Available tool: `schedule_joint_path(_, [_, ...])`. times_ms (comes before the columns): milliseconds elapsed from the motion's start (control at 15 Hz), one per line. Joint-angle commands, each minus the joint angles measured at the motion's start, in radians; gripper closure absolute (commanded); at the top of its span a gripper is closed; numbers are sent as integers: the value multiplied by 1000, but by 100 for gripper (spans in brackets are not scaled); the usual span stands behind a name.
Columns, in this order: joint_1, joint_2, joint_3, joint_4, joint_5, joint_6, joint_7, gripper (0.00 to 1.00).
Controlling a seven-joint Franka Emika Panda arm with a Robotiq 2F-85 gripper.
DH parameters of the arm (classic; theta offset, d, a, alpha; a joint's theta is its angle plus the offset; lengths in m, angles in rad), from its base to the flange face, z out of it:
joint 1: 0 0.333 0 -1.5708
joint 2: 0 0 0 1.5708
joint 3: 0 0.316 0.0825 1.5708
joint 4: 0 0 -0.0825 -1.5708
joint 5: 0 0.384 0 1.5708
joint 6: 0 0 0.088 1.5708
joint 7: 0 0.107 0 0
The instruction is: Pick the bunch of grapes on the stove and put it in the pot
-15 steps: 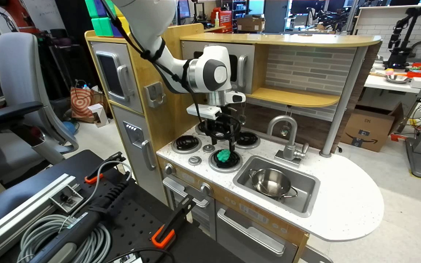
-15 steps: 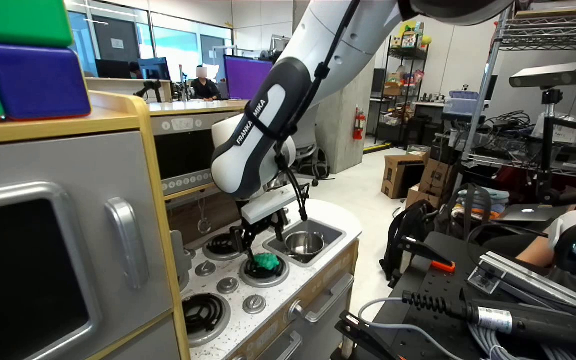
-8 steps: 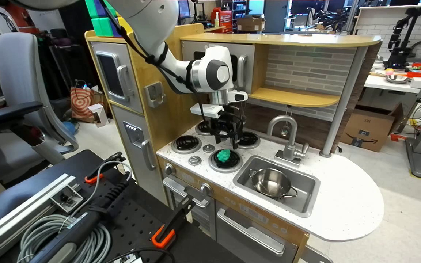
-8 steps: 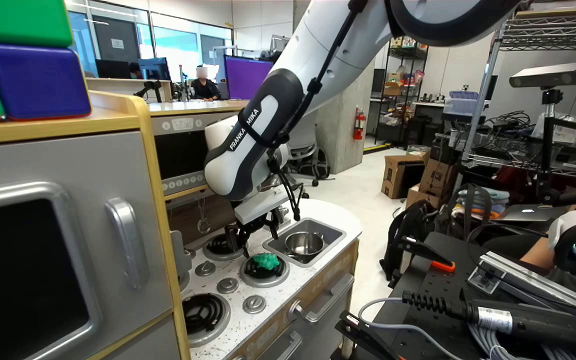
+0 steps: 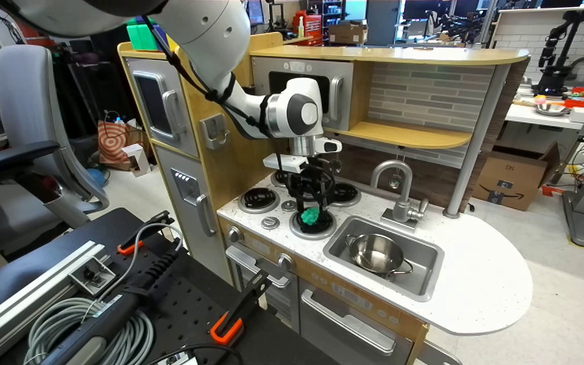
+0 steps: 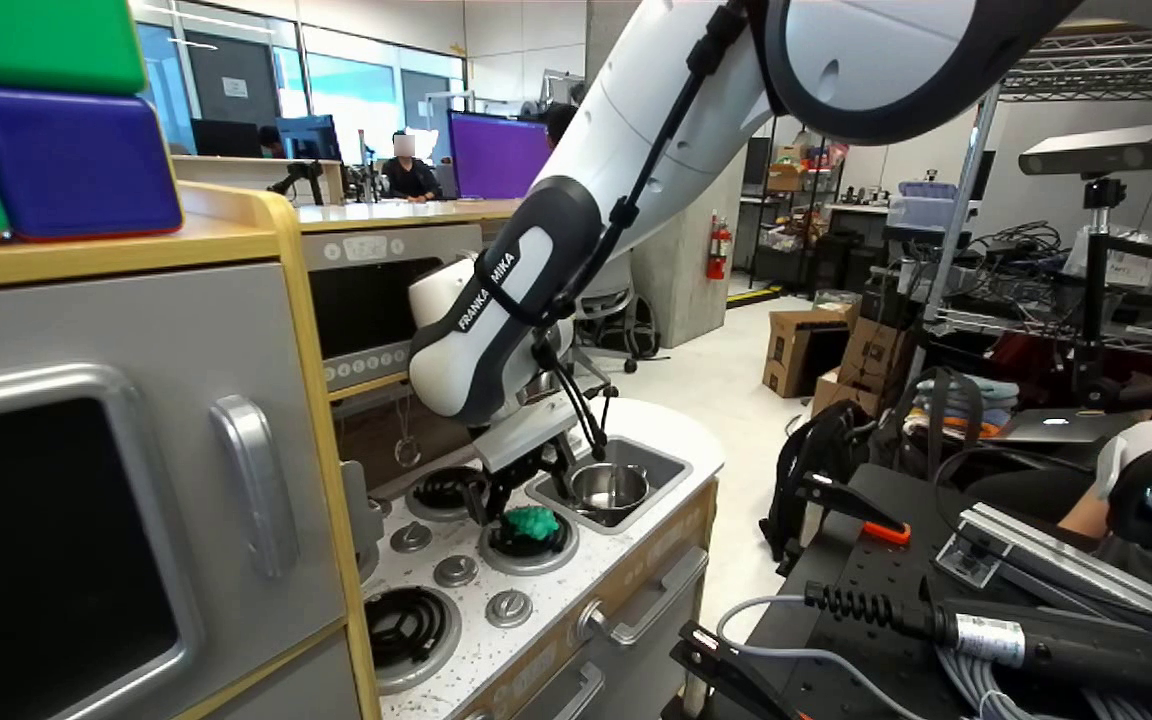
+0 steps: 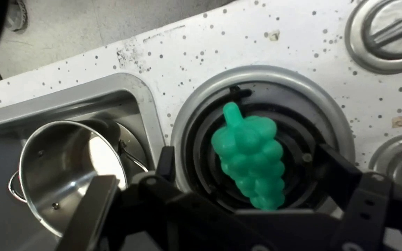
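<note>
The green bunch of grapes [image 5: 310, 216] lies on a black burner ring of the white stove [image 5: 249, 218], beside the sink; it also shows in an exterior view [image 6: 533, 522]. In the wrist view the grapes [image 7: 251, 157] lie between the fingers, stem pointing up the picture. My gripper [image 7: 244, 153] is open, one finger on each side, with a gap to the grapes on both sides. In both exterior views the gripper [image 5: 311, 205] [image 6: 526, 500] hangs low over that burner. The silver pot [image 5: 375, 252] stands in the sink; the wrist view shows the pot [image 7: 61, 164] at the left.
The grey sink basin [image 5: 332, 246] adjoins the burner. The faucet [image 5: 398, 187] rises behind the sink. Stove knobs [image 7: 389, 33] stand beside the burner. The silver microwave-like box [image 5: 292, 66] is behind the arm, and a tall cabinet [image 6: 266, 440] flanks the stove.
My gripper rose slightly by half a second ago, then came down to the grapes, its fingers now on either side of them. The grapes and the pot have not moved.
</note>
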Motion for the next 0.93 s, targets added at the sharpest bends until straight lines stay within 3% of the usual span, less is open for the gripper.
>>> schedule_joint_path(0, [5, 70, -31, 97, -33, -67, 30, 26])
schedule_joint_path(467, [-1, 85, -54, 157, -62, -60, 26, 81])
schedule_joint_path(867, [-50, -53, -9, -3, 9, -37, -35, 81])
